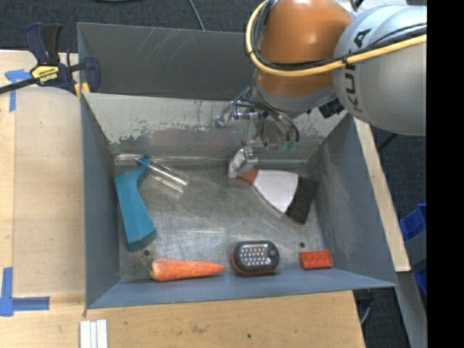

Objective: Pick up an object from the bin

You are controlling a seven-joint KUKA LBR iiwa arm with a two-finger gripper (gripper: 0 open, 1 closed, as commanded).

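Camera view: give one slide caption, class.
Gripper over the white, black-bristled brush near the grey bin's back wall; carrot along the front.

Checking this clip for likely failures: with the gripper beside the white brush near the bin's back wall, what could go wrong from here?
1. The gripper is at the reddish end of the white brush, far from its middle; lifted from there, the brush may tilt and slip out.
2. The gripper is close to the sloping back wall; a small drift could scrape it.

Grey bin; carrot, brush, red block
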